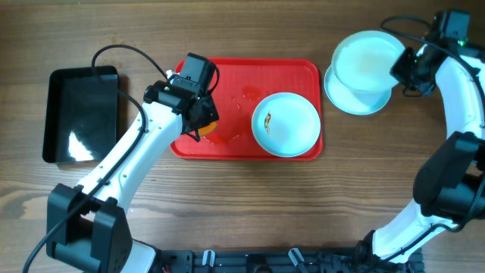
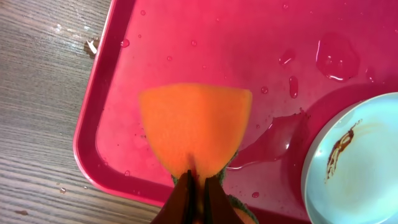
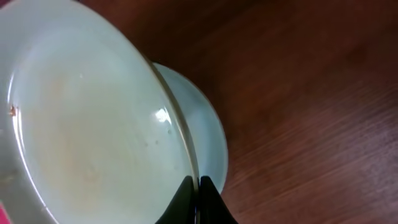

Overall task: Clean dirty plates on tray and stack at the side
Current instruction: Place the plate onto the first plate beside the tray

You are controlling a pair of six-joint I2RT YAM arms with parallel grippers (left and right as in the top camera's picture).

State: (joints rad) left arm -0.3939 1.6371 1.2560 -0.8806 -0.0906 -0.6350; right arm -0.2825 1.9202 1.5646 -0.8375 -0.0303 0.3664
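The red tray (image 1: 227, 76) lies mid-table, wet with droplets. On its right half sits one pale-blue plate (image 1: 286, 123) with a brown smear (image 2: 339, 149). My left gripper (image 1: 203, 121) hovers over the tray's left front corner, shut on an orange sponge (image 2: 196, 127) with a green scrub backing. Off the tray at the far right, my right gripper (image 1: 400, 70) is shut on the rim of a second plate (image 1: 367, 59), holding it tilted just above a third plate (image 1: 352, 98) that rests on the table. The held plate (image 3: 87, 124) looks clean, and the plate below (image 3: 208, 134) peeks out behind it.
A black rectangular bin (image 1: 82, 114) stands left of the tray. A puddle of water (image 2: 273, 140) lies on the tray (image 2: 174, 37) beside the smeared plate (image 2: 360, 162). Bare wooden table (image 1: 250, 197) runs along the front.
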